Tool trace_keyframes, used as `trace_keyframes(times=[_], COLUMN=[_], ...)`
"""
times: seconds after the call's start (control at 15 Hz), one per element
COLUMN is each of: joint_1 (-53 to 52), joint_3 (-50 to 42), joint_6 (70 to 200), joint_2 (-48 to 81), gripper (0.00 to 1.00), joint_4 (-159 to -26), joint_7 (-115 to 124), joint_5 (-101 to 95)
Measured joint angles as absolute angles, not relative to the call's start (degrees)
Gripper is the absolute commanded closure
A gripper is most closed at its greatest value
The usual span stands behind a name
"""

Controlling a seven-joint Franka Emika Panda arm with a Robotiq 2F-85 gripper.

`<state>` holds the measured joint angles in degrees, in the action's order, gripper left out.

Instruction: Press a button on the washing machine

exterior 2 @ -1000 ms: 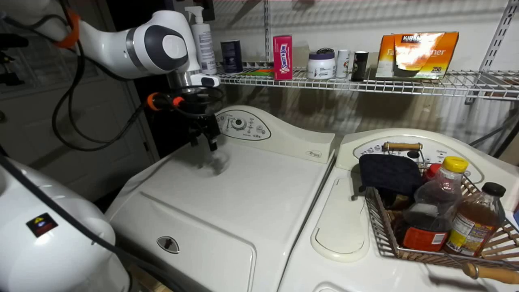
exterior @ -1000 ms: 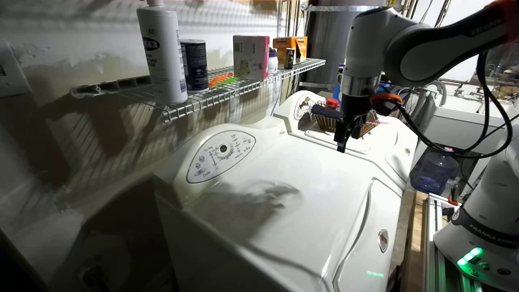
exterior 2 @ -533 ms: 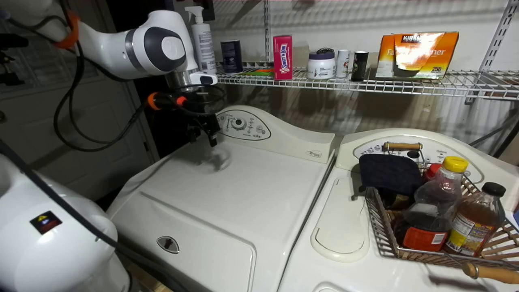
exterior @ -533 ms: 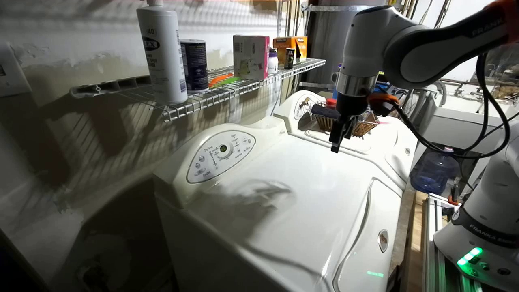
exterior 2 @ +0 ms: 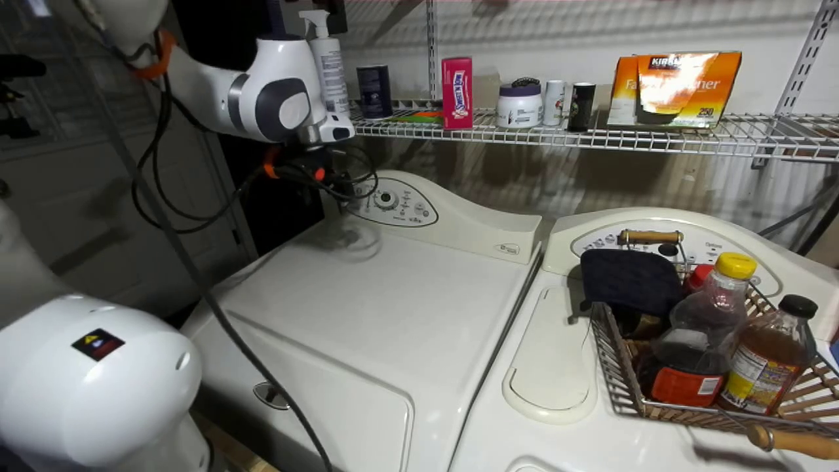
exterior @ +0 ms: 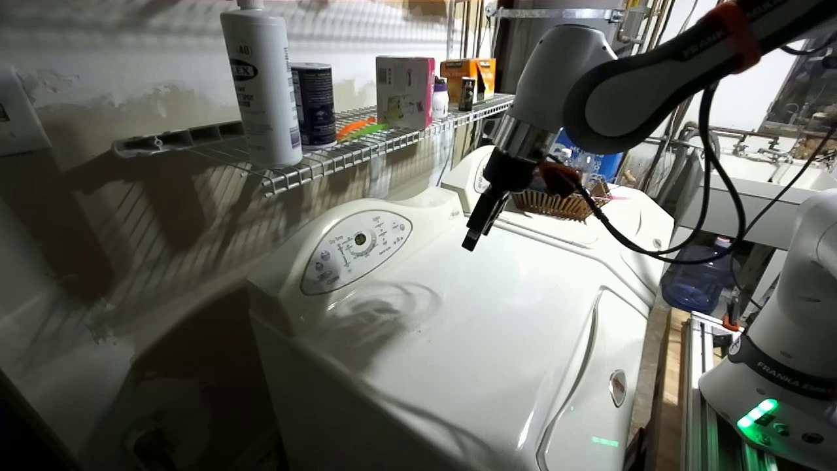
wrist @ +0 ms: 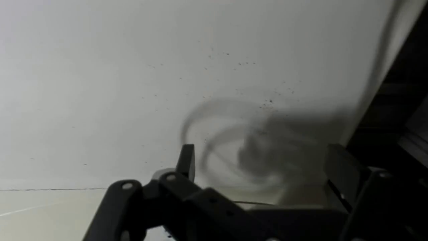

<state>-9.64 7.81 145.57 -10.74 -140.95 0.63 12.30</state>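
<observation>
As your gripper (wrist: 262,160) hangs wide and empty over the washing machine (exterior: 510,301), the oval control panel (exterior: 358,252) lies toward the wall (exterior: 170,98), long axis running along it.

Both exterior views crop the washing machine (exterior: 480,320) below.

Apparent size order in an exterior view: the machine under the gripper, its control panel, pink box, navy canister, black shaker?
Machine
Control panel
Pink box and navy canister, too close to rank
Black shaker
</observation>
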Motion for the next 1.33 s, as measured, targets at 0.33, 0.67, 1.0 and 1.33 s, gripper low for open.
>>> trace_keyframes(times=[0.33,0.67,1.0,1.33], joint_1=[-12.6,-9.0,-4.4,-3.0], joint_3=[6.8,6.8,7.5,8.4], joint_6=[148.8,149.2,151.2,153.7], joint_2=[-0.8,5.3,9.6,14.9], gripper=[0.56,0.90,1.00,1.00], joint_4=[-133.1,-128.2,-124.3,-119.3], joint_7=[-15.2,-28.0,-39.2,-44.7], joint_5=[31.7,36.3,43.1,45.8])
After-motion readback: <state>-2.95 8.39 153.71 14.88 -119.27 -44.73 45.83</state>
